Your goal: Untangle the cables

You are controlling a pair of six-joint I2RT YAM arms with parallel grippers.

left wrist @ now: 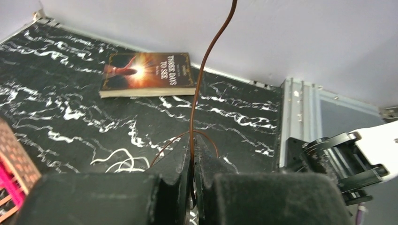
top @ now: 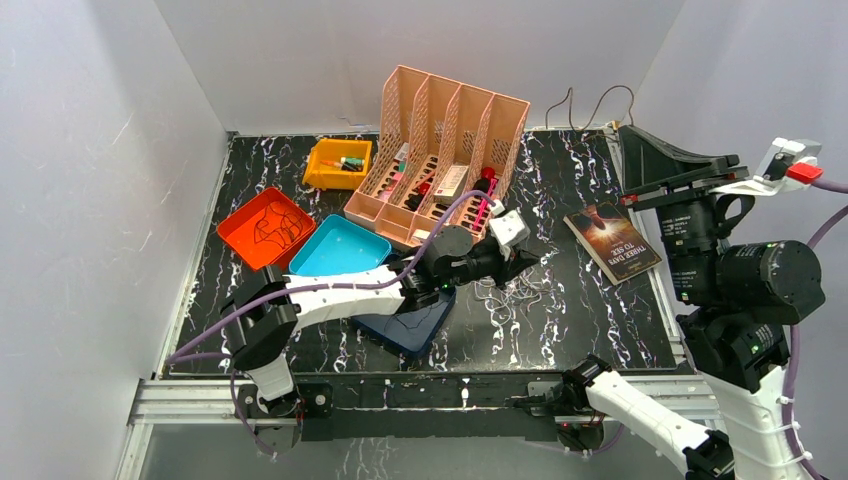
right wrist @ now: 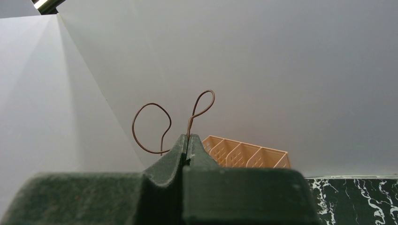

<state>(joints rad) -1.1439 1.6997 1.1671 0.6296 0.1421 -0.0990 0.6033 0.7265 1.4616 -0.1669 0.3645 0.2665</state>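
Broadly, the black marbled counter (top: 590, 330) carries two arms bolted at its near edge. The right arm (top: 745, 280) stands raised above the right edge, and the left arm (top: 330, 295) reaches over the counter, past its middle.

A peach file organizer (top: 440, 150) stands at the middle of the far edge, with a yellow bin (top: 325, 170) beside it toward the far-left corner. An orange tray (top: 240, 232) lies by the left edge, a light blue tray (top: 340, 250) touches its right side, and a dark blue tray (top: 410, 325) sits partly under the left arm. A book (top: 612, 242) lies flat near the right edge.

The right gripper (right wrist: 187, 140), lifted clear of the counter, has its fingers pressed together on a brown cable (right wrist: 190, 122) that curls into two loops above them. The left gripper (left wrist: 193, 161), well above the counter, right of its middle, is likewise clamped on a brown strand (left wrist: 197, 93) that rises out of its wrist view. Whether both hold one cable cannot be told.

Loose white cables (top: 510, 295) lie tangled on the counter just below the left gripper, and dark cables (top: 272, 225) rest inside the orange tray.
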